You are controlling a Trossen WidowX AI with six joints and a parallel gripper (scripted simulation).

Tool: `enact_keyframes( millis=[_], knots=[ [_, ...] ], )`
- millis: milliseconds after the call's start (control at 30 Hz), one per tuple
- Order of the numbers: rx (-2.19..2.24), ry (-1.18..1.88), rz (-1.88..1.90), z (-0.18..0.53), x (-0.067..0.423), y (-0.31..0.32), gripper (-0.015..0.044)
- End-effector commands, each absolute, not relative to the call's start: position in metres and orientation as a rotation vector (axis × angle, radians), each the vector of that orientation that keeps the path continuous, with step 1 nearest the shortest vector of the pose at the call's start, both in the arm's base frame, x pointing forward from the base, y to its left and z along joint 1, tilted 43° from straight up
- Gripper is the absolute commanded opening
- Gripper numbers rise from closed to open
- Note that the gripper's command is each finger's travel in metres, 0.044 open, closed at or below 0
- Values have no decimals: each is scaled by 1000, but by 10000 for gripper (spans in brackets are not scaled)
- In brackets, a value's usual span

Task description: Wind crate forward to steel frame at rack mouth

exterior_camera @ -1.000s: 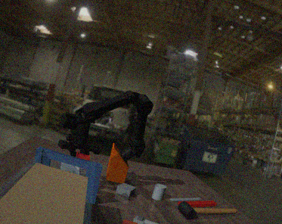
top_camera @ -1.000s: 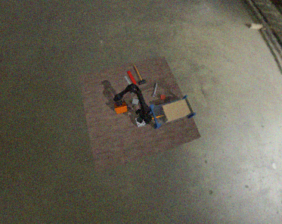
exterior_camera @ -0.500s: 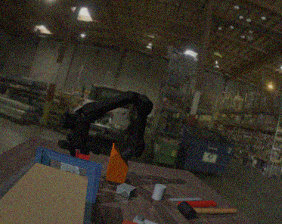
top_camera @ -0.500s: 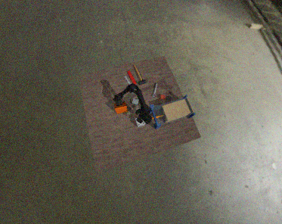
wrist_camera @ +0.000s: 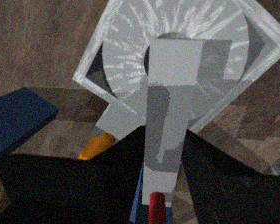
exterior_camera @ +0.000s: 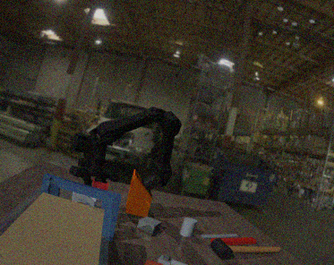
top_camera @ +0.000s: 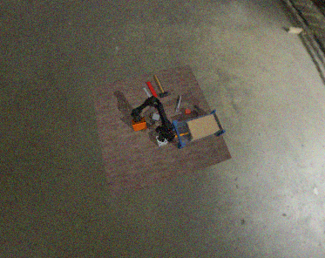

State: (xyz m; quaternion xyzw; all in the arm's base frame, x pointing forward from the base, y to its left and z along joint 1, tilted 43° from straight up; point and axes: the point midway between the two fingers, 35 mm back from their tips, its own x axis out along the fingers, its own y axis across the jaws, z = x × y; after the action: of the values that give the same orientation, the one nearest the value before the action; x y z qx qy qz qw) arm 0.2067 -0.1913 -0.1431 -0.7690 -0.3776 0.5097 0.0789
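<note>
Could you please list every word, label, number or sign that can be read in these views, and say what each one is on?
No text can be read in any view.
White sign on the blue bin behind the bench: a mark only, too blurred to read.
Pale patch on the blue frame: blurred, no legible characters.
Winch and handle in the jaws: no markings visible.

An orange wedge [exterior_camera: 137, 197] stands on the bench [top_camera: 134, 166]. Nearby lie a hammer [exterior_camera: 243, 249], a red bar [exterior_camera: 239, 241], a white cup [exterior_camera: 187, 226] and a grey block [exterior_camera: 149, 225].
</note>
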Motion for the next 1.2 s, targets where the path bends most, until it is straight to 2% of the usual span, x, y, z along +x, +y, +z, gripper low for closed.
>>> enact_keyframes(
  millis=[0, 1167],
  knots=[
    [-2313, -1174, 1532, -145, 207, -188, 0],
    [-2225, -1011, 1570, -148, 211, -193, 0]
  ],
)
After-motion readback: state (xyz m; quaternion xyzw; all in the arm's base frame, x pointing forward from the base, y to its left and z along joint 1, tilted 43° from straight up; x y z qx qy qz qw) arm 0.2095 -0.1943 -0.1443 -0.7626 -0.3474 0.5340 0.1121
